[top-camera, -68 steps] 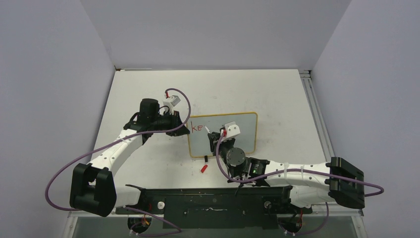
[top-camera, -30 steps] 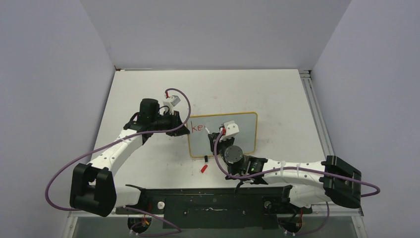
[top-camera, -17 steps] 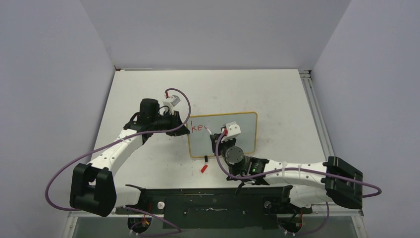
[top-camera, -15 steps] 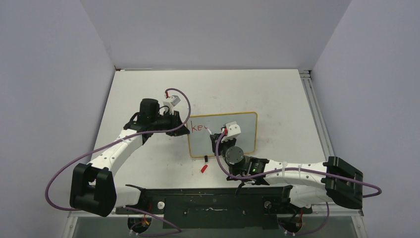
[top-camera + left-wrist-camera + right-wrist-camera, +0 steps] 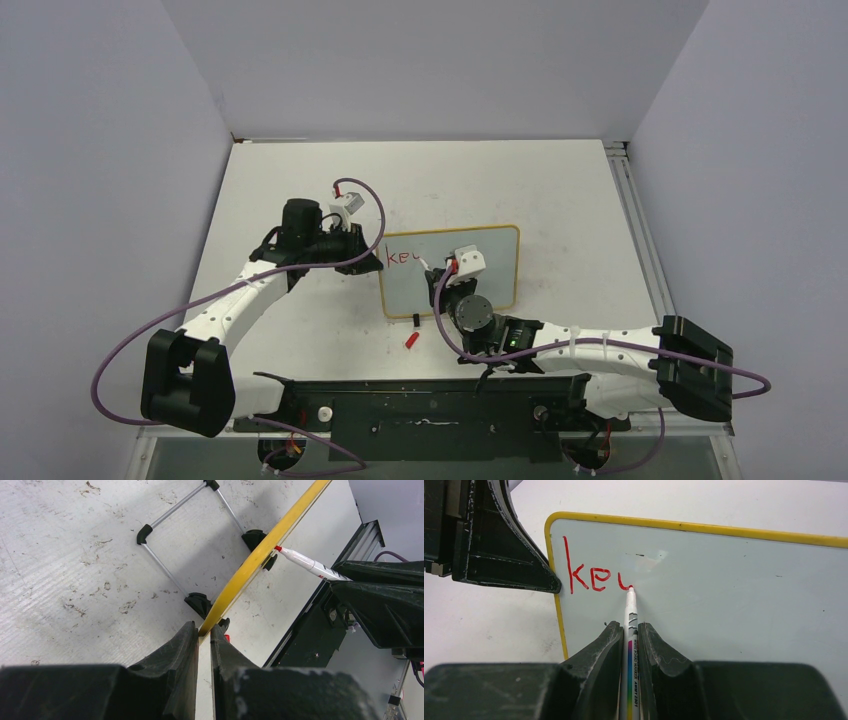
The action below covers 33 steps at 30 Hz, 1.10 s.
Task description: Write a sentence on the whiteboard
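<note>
scuffed white counter (image 5: 300, 180), lavender walls (image 5: 100, 150) all round. left gripper (image 5: 203, 635) is clamped on the whiteboard (image 5: 724, 605) edge, right gripper (image 5: 629, 630) pinching a marker (image 5: 630, 607), tip on the red sentence (image 5: 591, 577).

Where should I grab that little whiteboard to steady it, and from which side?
Pinch the thin yellow frame at the left edge of the whiteboard, coming in from the left, as the left claw does. The board is propped on its wire stand, so that rim is exposed. The flat face offers nothing to pinch, and the right claw is writing there with the marker.
</note>
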Each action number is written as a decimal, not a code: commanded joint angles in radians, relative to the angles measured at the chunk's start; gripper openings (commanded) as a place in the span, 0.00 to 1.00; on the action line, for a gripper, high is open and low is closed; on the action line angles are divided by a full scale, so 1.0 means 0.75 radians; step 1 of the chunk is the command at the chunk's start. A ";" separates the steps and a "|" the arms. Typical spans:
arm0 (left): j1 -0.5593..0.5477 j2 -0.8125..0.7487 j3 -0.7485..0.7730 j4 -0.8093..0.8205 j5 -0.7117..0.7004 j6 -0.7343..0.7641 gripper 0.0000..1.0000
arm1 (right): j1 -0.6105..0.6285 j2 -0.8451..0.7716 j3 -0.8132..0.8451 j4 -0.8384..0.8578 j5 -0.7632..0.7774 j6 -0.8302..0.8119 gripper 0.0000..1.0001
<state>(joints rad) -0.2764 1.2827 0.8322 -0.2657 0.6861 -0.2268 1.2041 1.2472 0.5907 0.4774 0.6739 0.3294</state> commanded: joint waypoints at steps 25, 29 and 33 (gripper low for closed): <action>-0.008 -0.040 0.044 0.021 0.037 -0.009 0.00 | -0.012 0.052 0.077 0.116 0.017 -0.066 0.05; -0.008 -0.041 0.044 0.022 0.038 -0.009 0.00 | -0.012 0.068 0.078 0.113 0.004 -0.056 0.05; -0.009 -0.040 0.046 0.023 0.037 -0.009 0.00 | -0.013 0.074 0.077 0.108 -0.003 -0.047 0.05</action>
<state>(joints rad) -0.2764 1.2827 0.8322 -0.2661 0.6846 -0.2253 1.2037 1.2900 0.6167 0.5301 0.6716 0.2920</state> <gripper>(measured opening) 0.105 0.158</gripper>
